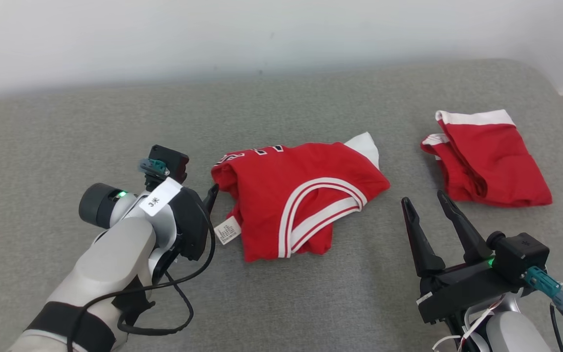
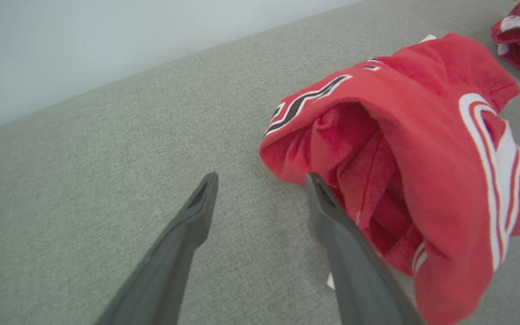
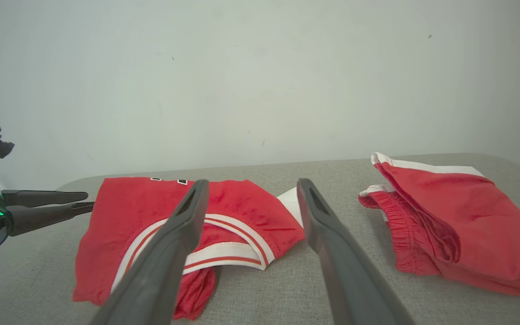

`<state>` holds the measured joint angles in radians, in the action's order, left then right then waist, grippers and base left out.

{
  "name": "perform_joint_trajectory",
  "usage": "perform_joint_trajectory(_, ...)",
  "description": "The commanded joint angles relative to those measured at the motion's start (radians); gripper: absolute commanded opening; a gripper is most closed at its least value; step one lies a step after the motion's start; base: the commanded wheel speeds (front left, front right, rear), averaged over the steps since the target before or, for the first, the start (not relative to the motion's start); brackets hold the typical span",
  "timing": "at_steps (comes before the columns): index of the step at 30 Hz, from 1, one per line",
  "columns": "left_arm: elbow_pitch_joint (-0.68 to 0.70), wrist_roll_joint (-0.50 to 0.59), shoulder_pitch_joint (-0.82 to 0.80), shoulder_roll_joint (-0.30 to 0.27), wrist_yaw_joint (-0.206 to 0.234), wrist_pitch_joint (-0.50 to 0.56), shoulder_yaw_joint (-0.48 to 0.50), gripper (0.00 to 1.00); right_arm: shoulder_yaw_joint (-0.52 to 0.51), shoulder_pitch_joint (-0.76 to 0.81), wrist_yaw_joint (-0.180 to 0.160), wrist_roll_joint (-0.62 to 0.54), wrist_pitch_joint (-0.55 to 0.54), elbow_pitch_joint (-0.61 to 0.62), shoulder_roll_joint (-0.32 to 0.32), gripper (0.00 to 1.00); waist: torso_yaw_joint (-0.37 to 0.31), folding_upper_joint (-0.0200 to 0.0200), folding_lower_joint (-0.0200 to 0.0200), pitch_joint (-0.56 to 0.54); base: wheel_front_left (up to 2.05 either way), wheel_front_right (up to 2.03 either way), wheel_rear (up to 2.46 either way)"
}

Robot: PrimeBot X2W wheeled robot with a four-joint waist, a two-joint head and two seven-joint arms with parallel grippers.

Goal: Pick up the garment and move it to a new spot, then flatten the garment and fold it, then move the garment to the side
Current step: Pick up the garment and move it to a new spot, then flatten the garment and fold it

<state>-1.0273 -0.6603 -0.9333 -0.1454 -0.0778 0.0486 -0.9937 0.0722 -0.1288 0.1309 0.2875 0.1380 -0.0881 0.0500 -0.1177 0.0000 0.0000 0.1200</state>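
At the middle of the grey cushion (image 1: 115, 112), your jersey (image 1: 301, 195) looks bunched up; left gripper (image 2: 261, 178) and right gripper (image 1: 423, 197) both gape empty. The flattening, folding and move aside remain.

Red, white-trimmed garment (image 1: 271, 195) lies loosely bunched up.

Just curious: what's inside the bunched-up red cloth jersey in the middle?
At the open end of the crumpled red jersey, bunched layers of red cloth show, and a white label pokes out. Deeper inside is covered by its top layer.
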Motion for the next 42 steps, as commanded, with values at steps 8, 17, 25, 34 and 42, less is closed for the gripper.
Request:
perform_joint_trajectory(8, -0.012, -0.036, -0.004, 0.007, -0.034, 0.018, -0.004, 1.0, -0.008, 0.012, -0.001, 0.0, -0.003, -0.003, 0.002, 1.0, 0.051, 0.0, 0.0, -0.028, 0.0, 0.0, 0.0)
perform_joint_trajectory(17, 0.095, -0.104, 0.039, 0.036, -0.054, 0.14, -0.052, 1.0, -0.019, 0.026, -0.001, -0.012, -0.019, 0.014, 0.002, 1.0, 0.079, 0.0, 0.0, -0.037, 0.0, 0.0, 0.0)
perform_joint_trajectory(25, 0.27, -0.167, 0.082, 0.008, -0.051, 0.268, -0.134, 1.0, -0.024, 0.029, -0.001, -0.02, -0.03, 0.03, 0.002, 1.0, 0.089, 0.0, 0.0, -0.035, 0.0, 0.0, 0.0)
perform_joint_trajectory(34, 0.337, -0.183, 0.114, -0.011, -0.039, 0.303, -0.154, 1.0, -0.017, 0.019, -0.001, -0.016, -0.033, 0.038, 0.002, 1.0, 0.077, 0.0, 0.0, -0.024, 0.0, 0.0, 0.0)
perform_joint_trajectory(42, 0.333, -0.203, 0.137, 0.0, -0.026, 0.299, -0.149, 0.74, -0.016, 0.012, -0.001, -0.014, -0.028, 0.036, 0.002, 1.0, 0.061, 0.0, 0.0, -0.015, 0.0, 0.0, 0.0)
